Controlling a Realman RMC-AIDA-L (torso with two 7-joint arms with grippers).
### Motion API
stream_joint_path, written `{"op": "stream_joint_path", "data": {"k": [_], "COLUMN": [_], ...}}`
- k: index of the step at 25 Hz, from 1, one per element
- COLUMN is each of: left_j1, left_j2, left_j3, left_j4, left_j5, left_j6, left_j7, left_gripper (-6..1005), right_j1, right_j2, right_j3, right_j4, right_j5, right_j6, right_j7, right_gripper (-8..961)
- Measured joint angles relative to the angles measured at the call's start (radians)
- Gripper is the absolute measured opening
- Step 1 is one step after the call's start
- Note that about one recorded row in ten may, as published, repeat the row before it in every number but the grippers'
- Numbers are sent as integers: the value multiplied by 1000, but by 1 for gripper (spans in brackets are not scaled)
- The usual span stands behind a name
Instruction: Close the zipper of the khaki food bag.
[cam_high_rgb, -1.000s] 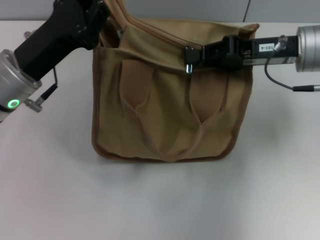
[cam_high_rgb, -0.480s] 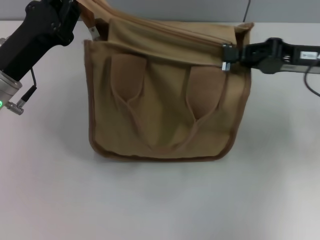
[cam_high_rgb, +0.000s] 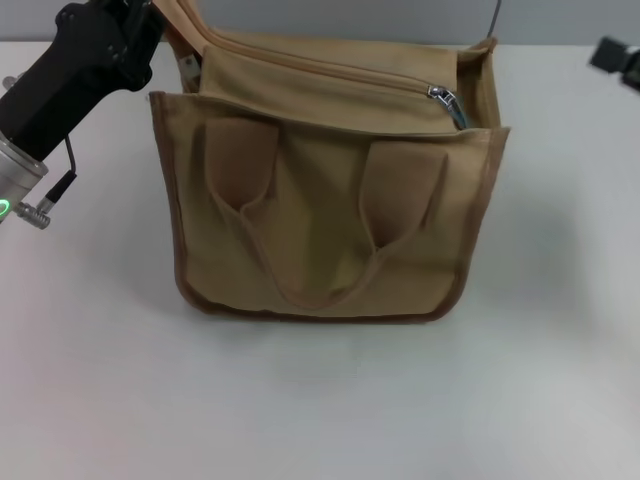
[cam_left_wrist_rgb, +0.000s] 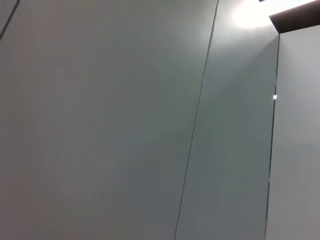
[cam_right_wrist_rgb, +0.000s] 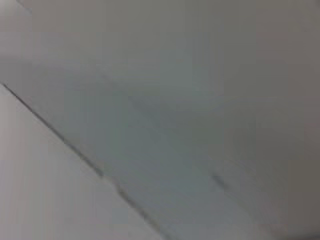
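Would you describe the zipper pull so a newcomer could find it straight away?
Start at the khaki food bag standing on the white table. Follow the zipper along its top toward the robot's right corner. There lies the pull tab, the only shiny silver metal on the tan canvas.

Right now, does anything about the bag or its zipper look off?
Nothing stands out. The boxy khaki canvas food bag stands upright on the white table; its tan zipper's silver pull tab rests at the bag's right end. The left end effector sits at its left top corner.
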Motion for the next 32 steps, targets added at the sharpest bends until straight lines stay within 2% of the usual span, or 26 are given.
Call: {"op": "stream_joint_path", "data": {"k": [2, 3, 4, 5, 6, 10, 11, 14, 15, 19, 24, 25, 26, 27, 28, 30, 32], "left_j1": [5, 7, 10, 16, 19, 37, 43, 63, 81, 146, 210, 237, 269, 269, 330, 358, 358], "left_j2": [0, -1, -2, -4, -4, 0, 0, 1, 1, 1, 5, 6, 7, 7, 18, 29, 29], "left_j3": [-4, -6, -8, -8, -8, -2, -1, -1, -2, -19, -8, -7, -7, -7, -18, -24, -24], "left_j4": [-2, -3, -6, -9, -10, -8, -3, 10, 18, 19, 69, 102, 135, 135, 175, 177, 177], "left_j5": [0, 0, 0, -1, -1, 16, 22, 32, 32, 29, 60, 72, 77, 77, 73, 72, 72], "left_j6": [-1, -1, -2, -3, -4, -13, -12, -6, -2, -9, -19, -21, -12, -12, 40, 80, 80], "left_j7": [3, 7, 17, 34, 42, 56, 59, 83, 114, 204, 213, 211, 208, 208, 193, 172, 172], "left_gripper": [55, 55, 56, 56, 56, 58, 58, 59, 59, 267, 439, 473, 548, 623, 698, 735, 773], "right_j1": [-29, -42, -52, -69, -69, -82, -81, -76, -71, -72, -73, -82, -91, -91, -100, -116, -118], "right_j2": [12, 23, 37, 68, 68, 123, 130, 137, 137, 138, 135, 134, 134, 134, 134, 135, 131], "right_j3": [1, 1, 1, 2, 2, -3, -4, -5, -2, 1, -19, -20, -19, -19, -19, -20, -27], "right_j4": [7, 8, 8, 8, 8, 9, 15, 39, 84, 117, 117, 112, 105, 105, 93, 77, 73], "right_j5": [45, 58, 67, 84, 84, 94, 94, 95, 95, 95, 81, 80, 80, 80, 80, 83, 80], "right_j6": [-6, -9, -11, -18, -18, -24, -21, -15, -11, -10, -21, -23, -24, -24, -25, -32, -60], "right_j7": [-80, -128, -178, -285, -285, -505, -540, -592, -648, -713, -747, -748, -748, -748, -749, -752, -751], "right_gripper": [17, 57, 96, 136, 175, 279, 300, 363, 385, 492, 655, 733, 733, 733, 733, 733, 733]}}
